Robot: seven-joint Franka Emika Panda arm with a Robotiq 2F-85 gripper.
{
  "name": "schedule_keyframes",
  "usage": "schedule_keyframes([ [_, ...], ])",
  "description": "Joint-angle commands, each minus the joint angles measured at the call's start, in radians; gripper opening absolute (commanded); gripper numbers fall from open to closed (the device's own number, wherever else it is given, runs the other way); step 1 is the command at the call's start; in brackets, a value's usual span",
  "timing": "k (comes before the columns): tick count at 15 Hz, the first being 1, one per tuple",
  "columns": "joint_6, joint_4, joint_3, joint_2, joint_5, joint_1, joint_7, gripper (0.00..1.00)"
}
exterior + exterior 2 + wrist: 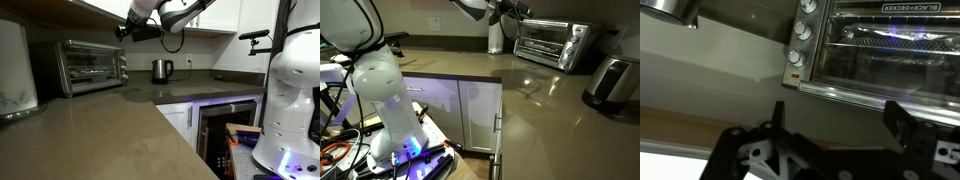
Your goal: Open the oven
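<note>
Tool (838,118) hangs wide open and empty, short of the oven (880,50). A poor grip, I judge, could slip and shove it along the counter (120,130).

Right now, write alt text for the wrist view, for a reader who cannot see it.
The open gripper hangs in front of the silver oven, its jaws spread and touching nothing. The oven's glass door is shut, with the knobs to its left in this view; a steel kettle shows at the top left corner.
</note>
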Motion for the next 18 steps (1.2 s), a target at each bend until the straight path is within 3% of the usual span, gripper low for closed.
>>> schedule_keyframes([
  [1,0.035,0.047,0.007,0.023,-0.151,-0.006,0.104,1.00],
  [4,0.065,0.099,0.007,0.047,-0.309,-0.004,0.224,0.99],
  [5,0.078,0.118,0.004,0.057,-0.352,-0.004,0.264,0.86],
  [6,0.082,0.135,0.003,0.070,-0.388,-0.004,0.298,0.82],
  [8,0.087,0.164,0.000,0.095,-0.450,-0.003,0.366,0.64],
  [15,0.072,0.243,0.001,0.210,-0.582,-0.001,0.539,0.18],
  [17,0.066,0.264,0.001,0.240,-0.612,-0.002,0.563,0.06],
  [18,0.067,0.276,0.000,0.253,-0.622,-0.003,0.570,0.05],
])
